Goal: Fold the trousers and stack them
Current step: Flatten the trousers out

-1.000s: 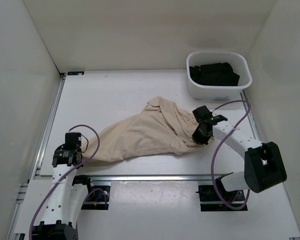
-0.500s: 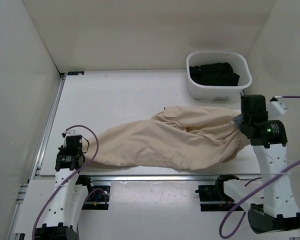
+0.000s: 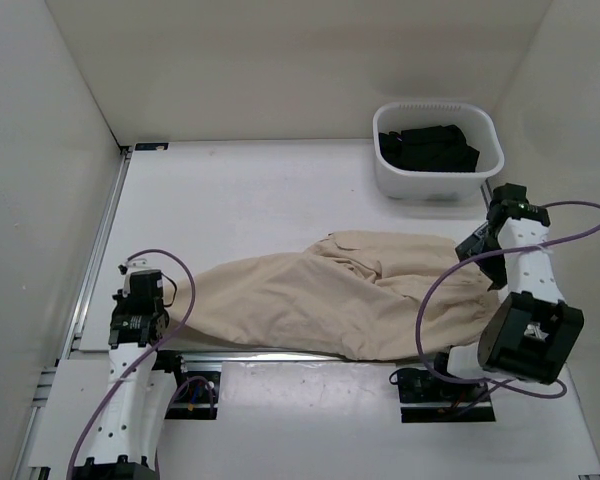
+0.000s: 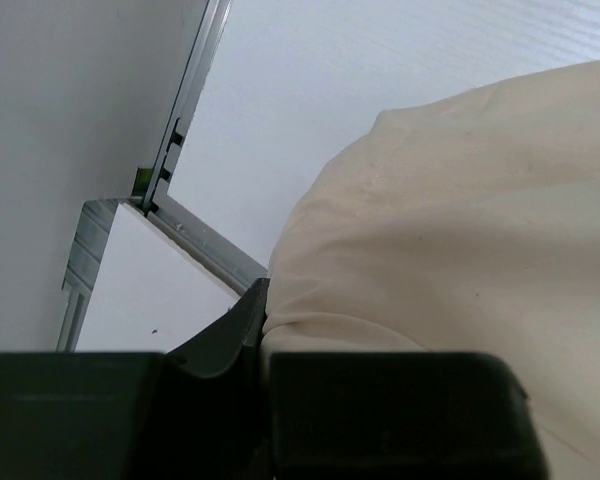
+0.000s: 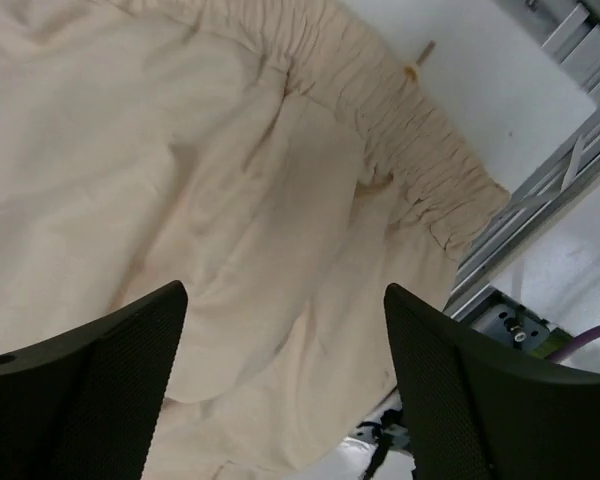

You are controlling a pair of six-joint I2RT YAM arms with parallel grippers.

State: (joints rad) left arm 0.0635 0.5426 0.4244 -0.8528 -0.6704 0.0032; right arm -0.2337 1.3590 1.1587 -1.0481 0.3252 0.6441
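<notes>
Left gripper point(image 4: 265, 335) is pinched on the trousers point(image 3: 350, 295), right gripper point(image 5: 280, 390) is spread; trousers are laid out, nothing folded yet.

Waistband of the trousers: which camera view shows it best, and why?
Right wrist: the gathered waistband runs close-up and sharp across frame. Top external shows it small beside the right arm; left wrist shows only plain cloth of the trousers.

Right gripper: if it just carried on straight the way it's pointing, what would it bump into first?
The right gripper, jaws open, points down at the beige trousers, so it would likely meet the cloth first, just inside the gathered waistband. How far above it hangs is unclear.
</notes>
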